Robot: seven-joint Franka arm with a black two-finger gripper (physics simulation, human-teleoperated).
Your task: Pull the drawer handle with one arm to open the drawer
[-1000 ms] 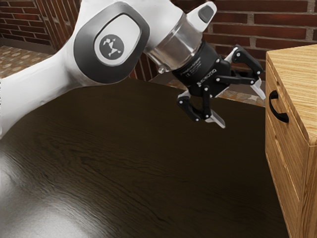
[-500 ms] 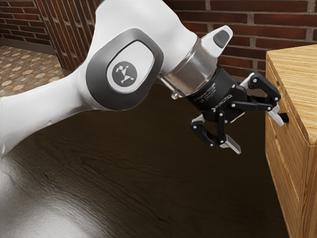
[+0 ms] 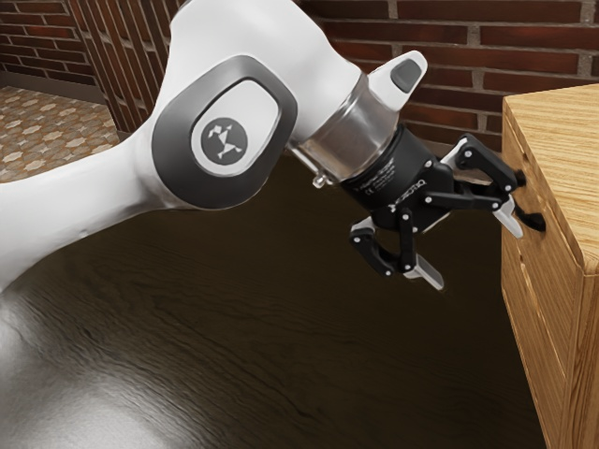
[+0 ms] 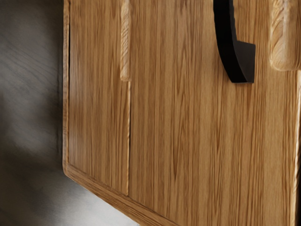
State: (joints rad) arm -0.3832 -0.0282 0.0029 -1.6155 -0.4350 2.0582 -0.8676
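Note:
A light wooden drawer cabinet (image 3: 554,187) stands at the exterior view's right, with a black curved handle (image 3: 534,223) on its upper drawer front. My black gripper (image 3: 465,245) is open, its fingers spread wide. The upper fingertip (image 3: 510,213) lies right at the handle and covers most of it. The lower fingertip (image 3: 427,275) hangs well short of the cabinet, over the table. In the wrist view the drawer front (image 4: 178,122) is very close, and the handle (image 4: 233,44) curves down just ahead of my hand. The drawer front sits flush with the cabinet face.
The dark wooden table (image 3: 234,337) stretches wide under the arm toward the exterior view's left. A red brick wall (image 3: 524,42) runs behind the cabinet. The cabinet's lower drawer front (image 3: 535,327) sits below the handle.
Over the last second my gripper travelled right, from open air beside the cabinet until its upper finger reached the handle. In the last half second it eased slightly back left. The drawer looks unmoved.

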